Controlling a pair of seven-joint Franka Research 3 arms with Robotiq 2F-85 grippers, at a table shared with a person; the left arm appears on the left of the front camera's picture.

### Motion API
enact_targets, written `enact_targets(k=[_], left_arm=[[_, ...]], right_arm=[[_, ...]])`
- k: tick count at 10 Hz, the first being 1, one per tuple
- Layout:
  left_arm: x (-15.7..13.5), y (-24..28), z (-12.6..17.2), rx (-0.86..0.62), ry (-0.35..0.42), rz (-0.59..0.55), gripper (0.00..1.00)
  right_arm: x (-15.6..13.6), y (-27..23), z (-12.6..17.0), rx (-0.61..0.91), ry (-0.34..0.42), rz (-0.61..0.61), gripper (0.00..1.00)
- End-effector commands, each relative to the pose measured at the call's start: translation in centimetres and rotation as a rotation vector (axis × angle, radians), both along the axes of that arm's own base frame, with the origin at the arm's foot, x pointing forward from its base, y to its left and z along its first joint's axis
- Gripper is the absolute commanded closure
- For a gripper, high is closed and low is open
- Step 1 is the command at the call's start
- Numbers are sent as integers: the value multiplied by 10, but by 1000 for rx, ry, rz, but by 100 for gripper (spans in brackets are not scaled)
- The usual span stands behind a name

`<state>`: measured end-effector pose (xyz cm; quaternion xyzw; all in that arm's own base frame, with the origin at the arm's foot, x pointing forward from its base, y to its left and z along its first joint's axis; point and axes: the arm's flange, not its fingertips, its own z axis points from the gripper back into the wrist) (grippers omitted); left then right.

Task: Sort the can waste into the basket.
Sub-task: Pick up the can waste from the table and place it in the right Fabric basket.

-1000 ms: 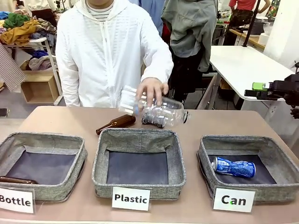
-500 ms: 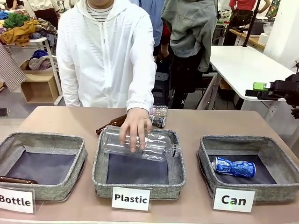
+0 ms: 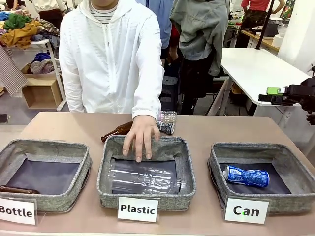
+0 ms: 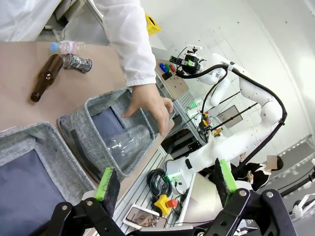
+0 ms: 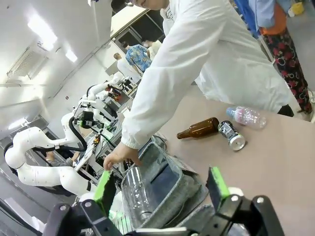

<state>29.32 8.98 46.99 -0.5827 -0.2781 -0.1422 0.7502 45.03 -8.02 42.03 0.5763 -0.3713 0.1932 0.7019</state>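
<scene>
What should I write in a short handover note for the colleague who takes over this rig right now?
Left tool: open, empty. Right tool: open, empty.
Done: the crushed blue and white drink can lies in the grey fabric basket carded "Can".
Left: the crushed black drink can lies on the table behind the grey basket carded "Plastic"; it belongs in the Can basket.
Caution: the person's hand is at the Plastic basket's far rim.

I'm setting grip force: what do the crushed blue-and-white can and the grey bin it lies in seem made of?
The crushed blue-and-white can looks like thin printed metal, probably aluminium: glossy, dented, silvery end. The grey square bin carded "Can" looks like woven fabric: matte, flecked, soft sagging walls, dark smooth base.
</scene>
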Motion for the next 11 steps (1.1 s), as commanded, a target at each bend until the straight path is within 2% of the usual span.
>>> enact_targets(k=[1,3,4,5,8,9,11], left_arm=[[-1,-2,3,-23,4,7,0],[-1,-2,3,-23,4,7,0],[-1,-2,3,-23,4,7,0],[-1,-2,3,-23,4,7,0],[-1,-2,3,-23,4,7,0],[-1,-2,3,-23,4,7,0],[-1,-2,3,-23,4,7,0]], right_arm=[[-2,16,10,-174,1,22,0],[42,74,47,-478,27,133,0],[59,100,63,-566,37,180,0],[72,127,74,-665,94,201,0],[91,225,98,-934,191,200,0],[92,262,100,-1030,228,207,0],[101,334,95,-1121,278,170,0]])
